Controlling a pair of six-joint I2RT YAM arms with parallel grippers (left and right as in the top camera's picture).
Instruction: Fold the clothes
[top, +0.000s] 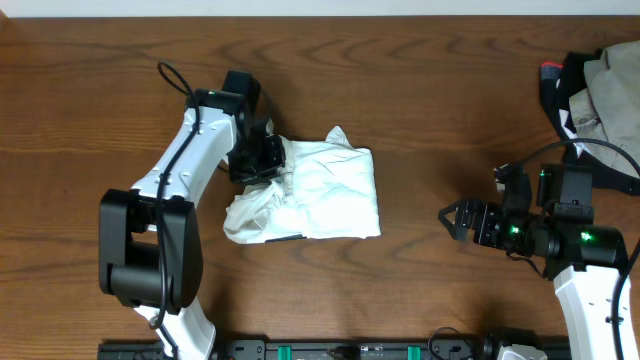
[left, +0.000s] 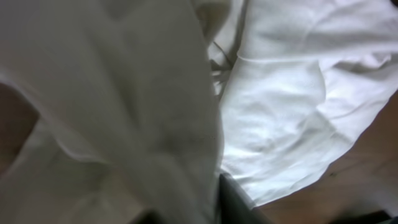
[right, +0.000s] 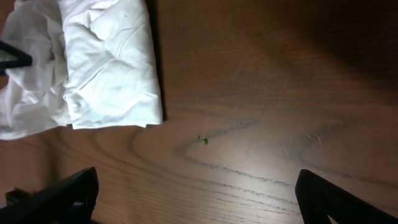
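The clothes (top: 325, 195) lie as a white, wrinkled, roughly folded bundle near the middle of the wooden table, looser and crumpled on the left side. My left gripper (top: 265, 155) is at the bundle's upper left edge, touching the cloth. In the left wrist view the white cloth (left: 280, 106) drapes right over the jaws; only one dark finger (left: 233, 202) shows, so the gap is hidden. My right gripper (top: 455, 218) hovers over bare wood right of the bundle, open and empty, fingers (right: 68, 193) wide apart. The bundle (right: 109, 68) shows at upper left in the right wrist view.
A heap of dark and beige garments (top: 600, 85) lies at the table's far right corner. A black rail (top: 350, 350) runs along the front edge. The table (top: 440, 110) is brown wood.
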